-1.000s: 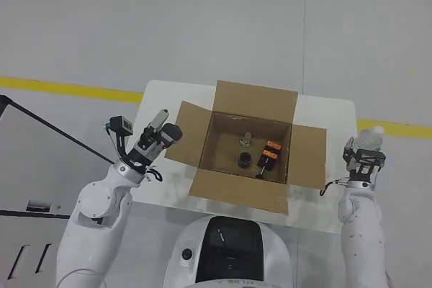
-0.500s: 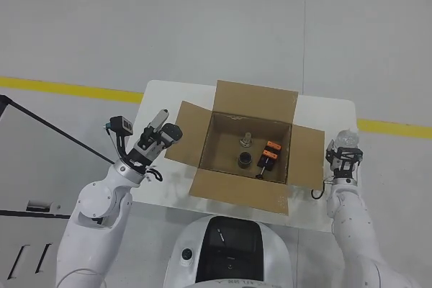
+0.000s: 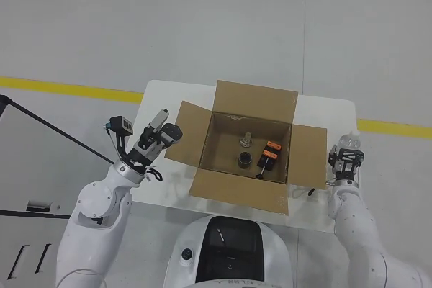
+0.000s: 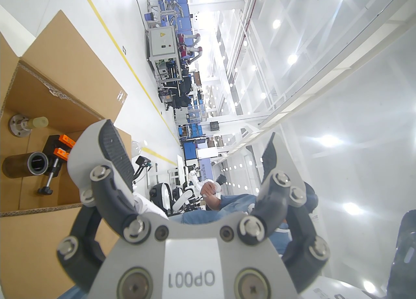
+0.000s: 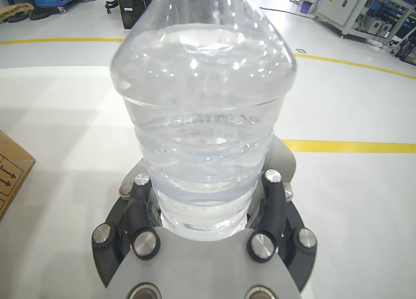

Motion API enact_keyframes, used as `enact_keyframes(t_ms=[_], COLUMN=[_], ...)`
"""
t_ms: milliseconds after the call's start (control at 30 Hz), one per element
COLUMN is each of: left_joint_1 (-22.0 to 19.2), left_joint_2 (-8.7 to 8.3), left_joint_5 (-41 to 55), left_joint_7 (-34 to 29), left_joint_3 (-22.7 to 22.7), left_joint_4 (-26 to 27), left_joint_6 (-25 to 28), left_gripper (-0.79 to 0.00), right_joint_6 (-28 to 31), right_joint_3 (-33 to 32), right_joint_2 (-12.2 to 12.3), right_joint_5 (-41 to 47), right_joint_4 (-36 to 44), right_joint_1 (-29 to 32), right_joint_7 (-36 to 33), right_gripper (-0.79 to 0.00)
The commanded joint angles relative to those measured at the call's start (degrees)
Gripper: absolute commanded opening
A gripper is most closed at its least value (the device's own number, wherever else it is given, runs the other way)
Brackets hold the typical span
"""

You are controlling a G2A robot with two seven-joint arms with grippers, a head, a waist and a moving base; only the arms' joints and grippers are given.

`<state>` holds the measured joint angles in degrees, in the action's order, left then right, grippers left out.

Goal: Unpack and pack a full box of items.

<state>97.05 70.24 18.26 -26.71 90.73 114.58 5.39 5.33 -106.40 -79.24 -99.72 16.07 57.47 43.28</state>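
Observation:
The open cardboard box (image 3: 309,156) stands mid-table with its flaps spread. Inside lie a flanged metal part (image 3: 248,137), a dark cylinder (image 3: 243,158) and a black-and-orange clamp (image 3: 268,159). My right gripper (image 3: 345,157) is just off the box's right flap, shut on a clear water bottle (image 3: 351,140), whose body looms large in the right wrist view (image 5: 203,85) above the gripper (image 5: 203,202). My left gripper (image 3: 162,126) is raised beside the left flap, open and empty (image 4: 191,154). Past it, the left wrist view shows the cylinder (image 4: 27,162), the clamp (image 4: 55,157) and the flanged part (image 4: 22,123).
The white table (image 3: 173,97) has bare strips left and right of the box. A box corner (image 5: 13,163) lies close to the held bottle. A yellow floor line (image 3: 57,88) runs behind the table.
My right arm carried the bottle leftward from beyond the table's right edge to beside the box's right flap. The left arm stayed still.

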Motion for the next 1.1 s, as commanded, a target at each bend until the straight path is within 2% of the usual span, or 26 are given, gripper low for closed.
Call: enact_keyframes(t_ms=[0,167,400,567,833,1067], left_joint_1=[0.0,0.0,0.0,0.0,0.0,0.0], left_joint_2=[0.0,0.0,0.0,0.0,0.0,0.0], left_joint_5=[0.0,0.0,0.0,0.0,0.0,0.0], left_joint_7=[0.0,0.0,0.0,0.0,0.0,0.0], left_joint_3=[0.0,0.0,0.0,0.0,0.0,0.0], left_joint_4=[0.0,0.0,0.0,0.0,0.0,0.0], left_joint_6=[0.0,0.0,0.0,0.0,0.0,0.0], left_gripper=[0.0,0.0,0.0,0.0,0.0,0.0], right_joint_6=[-0.18,0.63,5.16,9.23,9.65,6.31], right_joint_3=[0.47,1.44,2.42,1.86,3.35,5.2], right_joint_2=[0.01,0.06,0.21,0.59,0.43,0.01], right_joint_5=[0.22,0.95,2.94,6.73,8.14,8.04], right_joint_4=[-0.91,-2.35,-1.53,-1.8,-2.14,-2.81], right_joint_1=[-0.47,-1.43,-1.13,-1.94,-1.78,-1.83], right_joint_7=[-0.37,-1.51,2.57,-1.91,-4.24,-4.24], right_gripper=[-0.785,-0.785,-0.785,-0.785,-0.785,-0.785])
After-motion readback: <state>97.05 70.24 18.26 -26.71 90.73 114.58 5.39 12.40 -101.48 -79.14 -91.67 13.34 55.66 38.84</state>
